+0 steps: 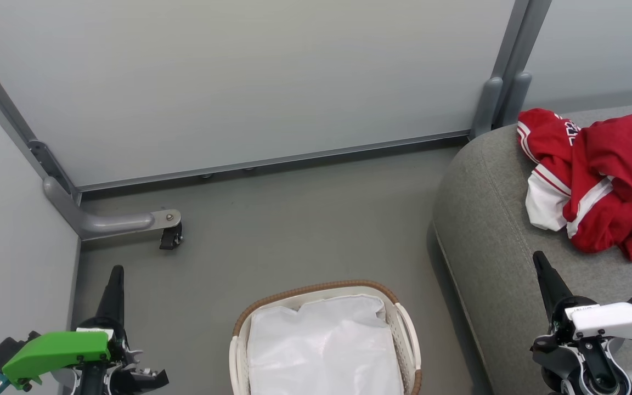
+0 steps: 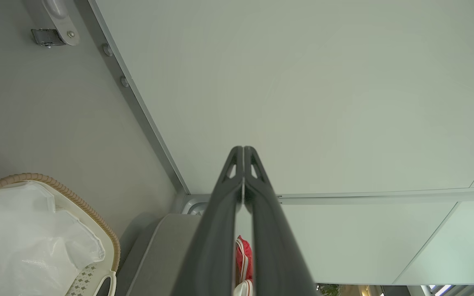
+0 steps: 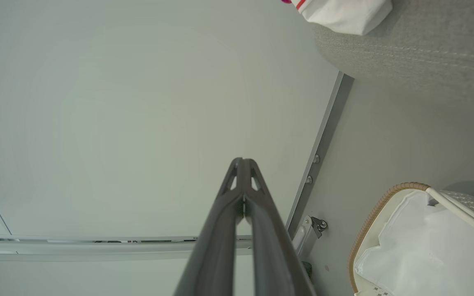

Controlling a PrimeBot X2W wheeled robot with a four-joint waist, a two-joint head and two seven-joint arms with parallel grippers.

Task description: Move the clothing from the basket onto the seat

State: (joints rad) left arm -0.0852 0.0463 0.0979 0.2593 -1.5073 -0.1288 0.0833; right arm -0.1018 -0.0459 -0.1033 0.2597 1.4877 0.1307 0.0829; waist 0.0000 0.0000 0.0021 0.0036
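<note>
Well, looks done: clothing (image 1: 601,181) on seat (image 1: 491,230) at 2 o'clock, basket (image 1: 316,289) at 6 holds just liner (image 1: 321,345); left gripper (image 1: 117,274) & right gripper (image 1: 540,260) pinched shut, empty, so next prob. only a check.

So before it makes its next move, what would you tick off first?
1. The clothing lies on the seat: ok.
2. The whole heap is on it: cannot tell, its right side runs out of the picture.
3. Nothing red is left in the basket: ok, just the white liner.
4. The left gripper is empty: ok, shut on nothing.
5. The right gripper is empty: ok, shut on nothing.
</note>
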